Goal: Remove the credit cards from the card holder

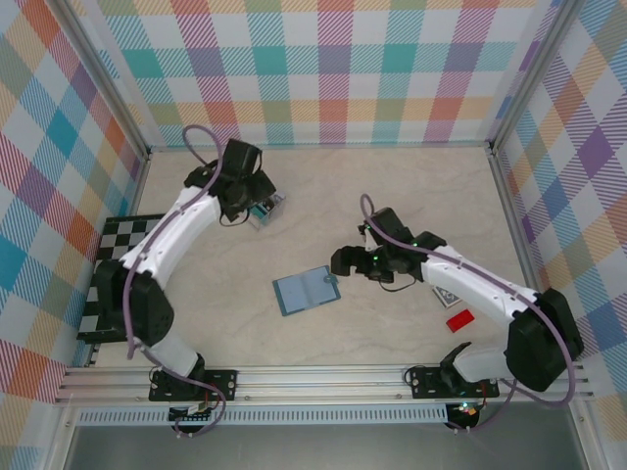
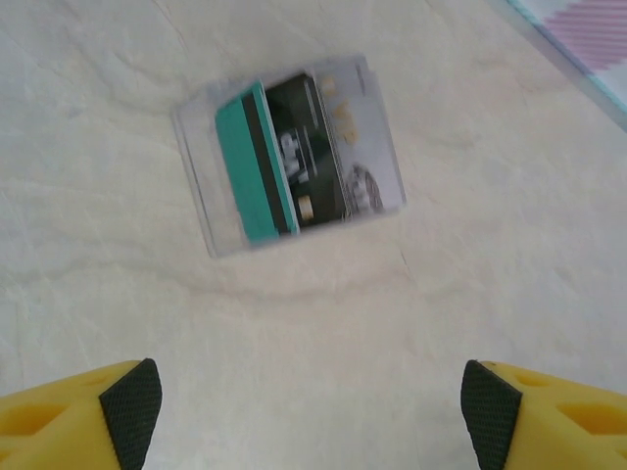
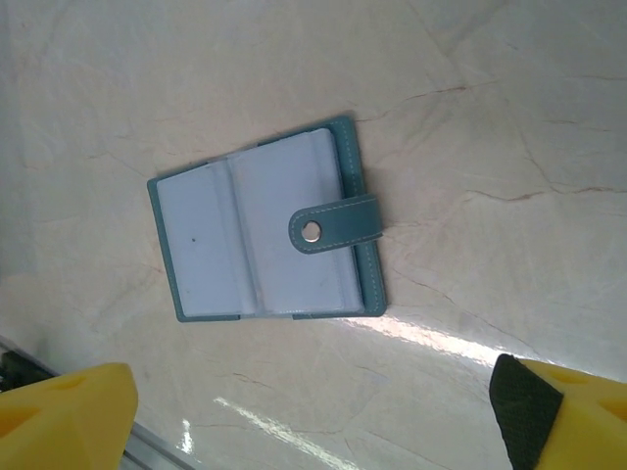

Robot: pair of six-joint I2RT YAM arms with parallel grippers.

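The card holder (image 3: 265,230) lies unfolded in the middle of the bench (image 1: 441,186), its pockets looking empty, and the left claw (image 2: 312,411), over a clear box (image 2: 289,157) of cards, and the right claw (image 3: 323,416) are both wide open and empty, so little seems left.

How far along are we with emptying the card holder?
The flat slate-teal folding card holder lies open, its pale sleeves apparently blank. Teal and black cards sit in the small clear plastic box; a flat red card lies loose. The left gripper and right gripper hover open, empty. Left: check sleeves for hidden cards.
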